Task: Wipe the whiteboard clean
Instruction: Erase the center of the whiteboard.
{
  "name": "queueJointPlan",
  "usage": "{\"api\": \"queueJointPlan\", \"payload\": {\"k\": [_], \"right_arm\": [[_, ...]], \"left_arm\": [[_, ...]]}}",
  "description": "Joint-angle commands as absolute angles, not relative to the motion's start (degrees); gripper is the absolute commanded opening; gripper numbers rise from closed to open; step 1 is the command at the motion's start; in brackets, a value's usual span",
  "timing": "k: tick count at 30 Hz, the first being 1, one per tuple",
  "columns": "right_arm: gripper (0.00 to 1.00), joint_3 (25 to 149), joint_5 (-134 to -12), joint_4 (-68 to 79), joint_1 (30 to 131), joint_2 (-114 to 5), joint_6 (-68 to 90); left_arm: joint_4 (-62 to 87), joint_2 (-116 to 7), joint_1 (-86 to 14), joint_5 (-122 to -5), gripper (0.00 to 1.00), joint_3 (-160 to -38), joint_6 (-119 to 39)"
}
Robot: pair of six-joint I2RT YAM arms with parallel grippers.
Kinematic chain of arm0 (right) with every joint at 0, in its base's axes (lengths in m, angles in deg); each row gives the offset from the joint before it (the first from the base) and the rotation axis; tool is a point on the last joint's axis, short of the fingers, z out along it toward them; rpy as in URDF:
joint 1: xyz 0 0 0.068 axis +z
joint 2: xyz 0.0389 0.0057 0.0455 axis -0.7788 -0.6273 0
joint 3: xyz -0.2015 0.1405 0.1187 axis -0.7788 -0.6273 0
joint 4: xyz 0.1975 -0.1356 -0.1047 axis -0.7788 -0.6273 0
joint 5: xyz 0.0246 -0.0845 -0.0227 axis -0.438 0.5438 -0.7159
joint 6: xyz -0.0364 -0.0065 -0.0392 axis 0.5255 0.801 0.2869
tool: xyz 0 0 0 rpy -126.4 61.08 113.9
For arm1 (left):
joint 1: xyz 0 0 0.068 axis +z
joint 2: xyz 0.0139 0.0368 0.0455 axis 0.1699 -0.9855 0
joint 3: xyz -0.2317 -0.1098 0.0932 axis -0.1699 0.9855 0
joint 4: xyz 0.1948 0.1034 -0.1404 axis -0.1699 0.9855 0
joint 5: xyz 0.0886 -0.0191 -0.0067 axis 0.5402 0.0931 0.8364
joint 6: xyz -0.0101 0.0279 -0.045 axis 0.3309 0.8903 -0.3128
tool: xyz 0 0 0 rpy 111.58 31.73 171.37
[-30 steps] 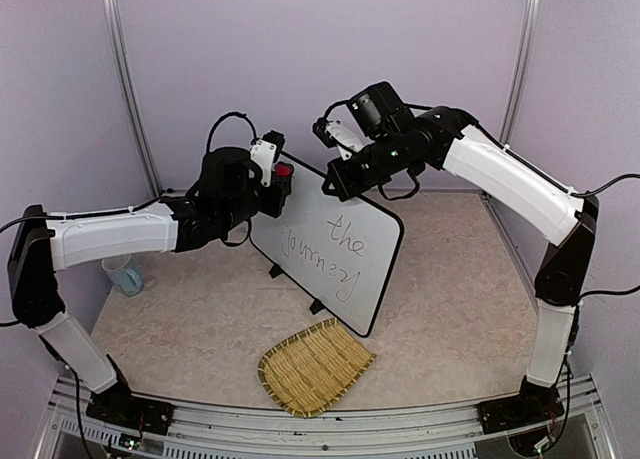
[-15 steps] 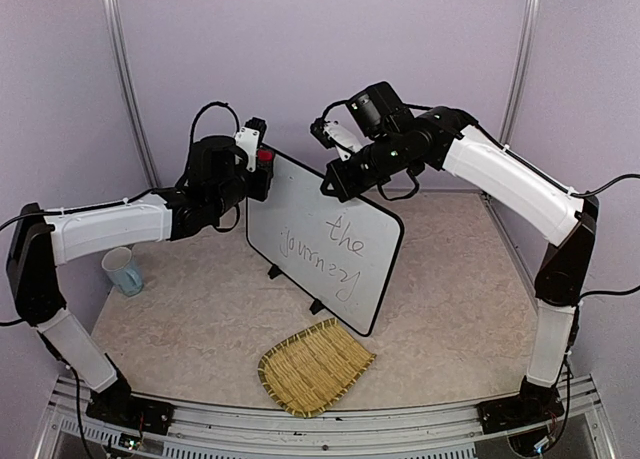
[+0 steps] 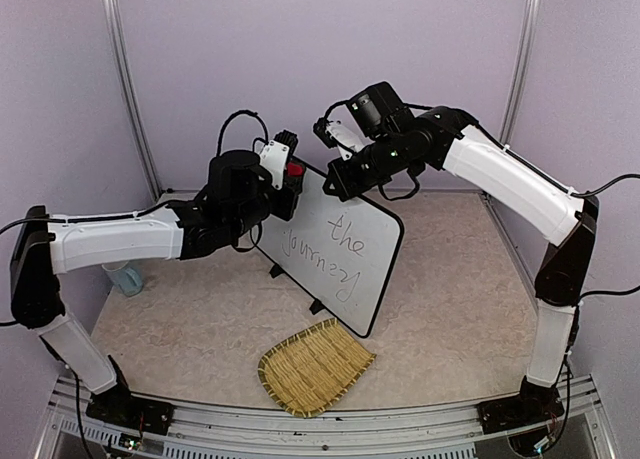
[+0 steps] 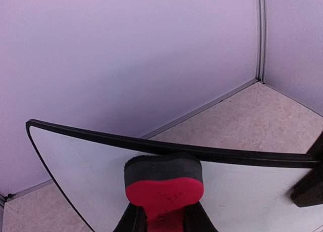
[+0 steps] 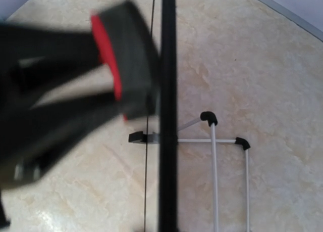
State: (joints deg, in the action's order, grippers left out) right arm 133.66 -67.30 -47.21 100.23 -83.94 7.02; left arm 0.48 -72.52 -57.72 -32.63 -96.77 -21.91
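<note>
The whiteboard (image 3: 312, 207) stands upright mid-table on small black feet, with dark handwriting "the Journey" on its face. My left gripper (image 3: 287, 184) is shut on a red eraser (image 3: 294, 169) with a dark felt pad. In the left wrist view the eraser (image 4: 164, 179) presses its felt against the whiteboard (image 4: 75, 161) just under the top rim, my left gripper (image 4: 164, 221) below it. My right gripper (image 3: 335, 184) is shut on the board's top edge. The right wrist view looks straight down the black rim (image 5: 167, 116), with the blurred eraser (image 5: 126, 60) to its left.
A woven straw mat (image 3: 315, 367) lies in front of the board near the table's front edge. A pale cup (image 3: 122, 276) stands at the left, partly behind my left arm. The board's wire stand (image 5: 214, 136) shows behind it. Purple walls enclose the back and sides.
My left gripper swung the eraser left toward the board's upper left corner, then back right along the top. The right gripper and the board have not moved.
</note>
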Motion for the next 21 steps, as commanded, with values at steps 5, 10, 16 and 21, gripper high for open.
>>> {"api": "queueJointPlan", "payload": {"k": [5, 10, 16, 21], "right_arm": [[0.0, 132.7, -73.7, -52.4, 103.4, -86.7, 16.2], [0.0, 132.8, -73.8, -52.4, 103.4, -86.7, 16.2], [0.0, 132.5, -73.6, -52.3, 103.4, -86.3, 16.3], [0.0, 132.4, -73.5, -52.2, 103.4, -86.2, 16.3]], "left_arm": [[-1.8, -72.6, -64.2, -40.6, 0.17, -94.0, -24.8], [-1.7, -72.9, -65.6, -40.9, 0.17, -93.0, -25.6], [0.5, -74.4, -65.9, -39.9, 0.17, -93.3, -26.2], [3.0, -75.5, -66.1, -38.7, 0.17, -93.6, -26.9]]}}
